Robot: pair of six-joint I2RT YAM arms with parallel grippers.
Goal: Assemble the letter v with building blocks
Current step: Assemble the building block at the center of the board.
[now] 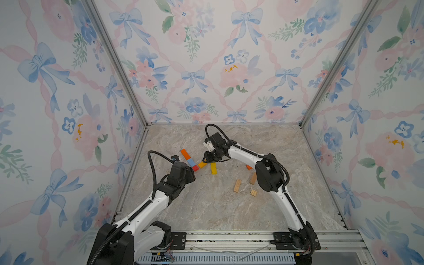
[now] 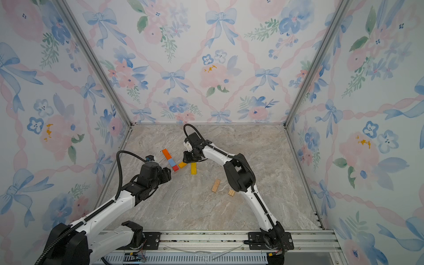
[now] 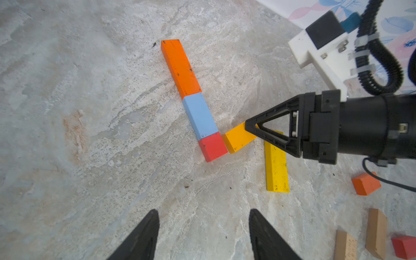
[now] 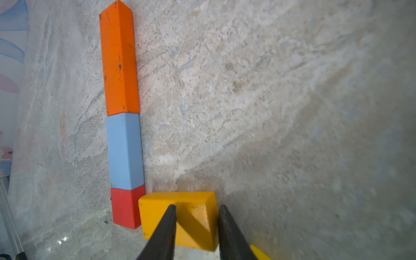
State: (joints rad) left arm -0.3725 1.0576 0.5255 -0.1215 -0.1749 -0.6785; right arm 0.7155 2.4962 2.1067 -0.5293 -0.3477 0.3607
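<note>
Right wrist view is showing one stroke laid on the counter (image 4: 270, 112) (long orange wooden brick (image 4: 119, 63), light-blue brick (image 4: 125, 150), short red brick (image 4: 126, 207)), our right gripper (image 4: 197, 206) straddling the squat amber block (image 4: 157, 209) starting the second, grip unclear, left gripper (image 3: 203, 211) spread.

- We see a marbled grey-beige tabletop (image 1: 218, 211) spreading beneath the left claw (image 3: 202, 212) and the right claw (image 1: 204, 160).
- A faint rust-coloured stain (image 3: 74, 132) marks the tabletop near the left claw, clear of it.
- Beyond both claws stands the back wall (image 1: 206, 68), papered in pale blue bows, pink ribbons and pink and blue flowers.
- The same paper covers the left wall (image 1: 46, 114), well outside the left claw, and the right wall (image 1: 378, 114), well outside the right claw.
- Two silver metal posts (image 1: 119, 68) (image 1: 332, 68) rise at the back corners.
- A silver aluminium rail (image 1: 229, 238) runs along the near edge, well behind both claws.
- A thin clear strip (image 1: 229, 250) lies on the rail.
</note>
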